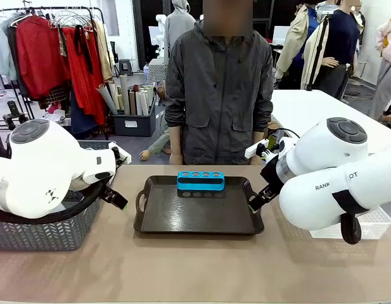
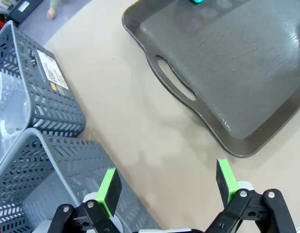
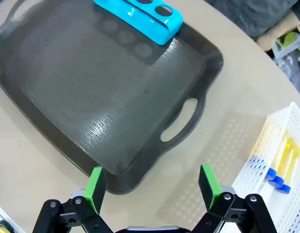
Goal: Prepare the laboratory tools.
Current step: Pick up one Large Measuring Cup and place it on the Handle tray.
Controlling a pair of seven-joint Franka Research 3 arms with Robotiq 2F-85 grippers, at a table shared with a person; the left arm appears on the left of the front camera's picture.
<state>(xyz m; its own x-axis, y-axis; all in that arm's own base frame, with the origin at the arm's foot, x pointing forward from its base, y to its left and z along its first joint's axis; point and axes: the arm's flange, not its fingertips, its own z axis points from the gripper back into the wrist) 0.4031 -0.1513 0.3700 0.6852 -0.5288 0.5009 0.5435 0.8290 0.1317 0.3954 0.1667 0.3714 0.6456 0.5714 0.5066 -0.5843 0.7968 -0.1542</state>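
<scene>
Though it is cropped, rack (image 3: 130, 14) occupies tray (image 3: 91, 97).

The bright blue plastic tube rack (image 1: 201, 181) stands upright and level at 12 o'clock on the dark handled tray (image 1: 195, 221), just inside its far rim, its row of round holes facing up. In the right wrist view, at 4 o'clock, three small yellow tubes with blue caps (image 3: 286, 158) lie flat side by side in a white perforated basket (image 3: 256, 182), caps towards 7 o'clock. In the left wrist view, at 9 o'clock, a clear plastic vessel (image 2: 4, 121), partly seen, sits inside a grey mesh basket (image 2: 57, 109).
</scene>
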